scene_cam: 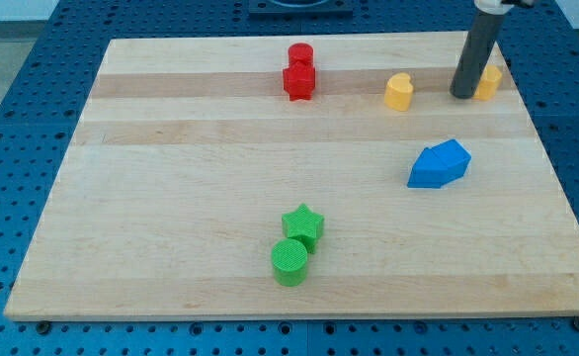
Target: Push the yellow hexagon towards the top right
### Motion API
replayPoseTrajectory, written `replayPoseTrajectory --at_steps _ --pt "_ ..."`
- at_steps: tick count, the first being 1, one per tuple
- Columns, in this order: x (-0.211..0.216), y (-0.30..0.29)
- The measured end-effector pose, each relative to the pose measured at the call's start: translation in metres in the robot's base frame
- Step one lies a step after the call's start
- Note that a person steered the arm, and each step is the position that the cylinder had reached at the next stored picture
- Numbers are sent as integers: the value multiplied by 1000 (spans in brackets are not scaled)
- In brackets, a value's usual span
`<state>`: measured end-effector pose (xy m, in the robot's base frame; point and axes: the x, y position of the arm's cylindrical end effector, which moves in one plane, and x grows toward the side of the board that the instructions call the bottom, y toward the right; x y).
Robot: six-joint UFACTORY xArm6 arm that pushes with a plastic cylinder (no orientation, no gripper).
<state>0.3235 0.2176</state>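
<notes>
A yellow block [488, 82], partly hidden behind my rod so its shape cannot be made out, sits near the board's top right. My tip [462, 95] rests on the board right against that block's left side. A yellow heart-shaped block [399, 92] lies further to the view's left of my tip, apart from it.
A red cylinder [300, 54] touches a red star-like block [298, 80] at top centre. Two blue blocks [440, 163] lie together at right of centre. A green star [303, 225] and a green cylinder [290, 262] touch at bottom centre. The wooden board [171, 198] sits on a blue perforated table.
</notes>
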Motion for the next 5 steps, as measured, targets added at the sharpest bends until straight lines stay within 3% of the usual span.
replayPoseTrajectory --at_steps 2,4,5 --pt "19 0" --pt "88 41" --pt "59 75"
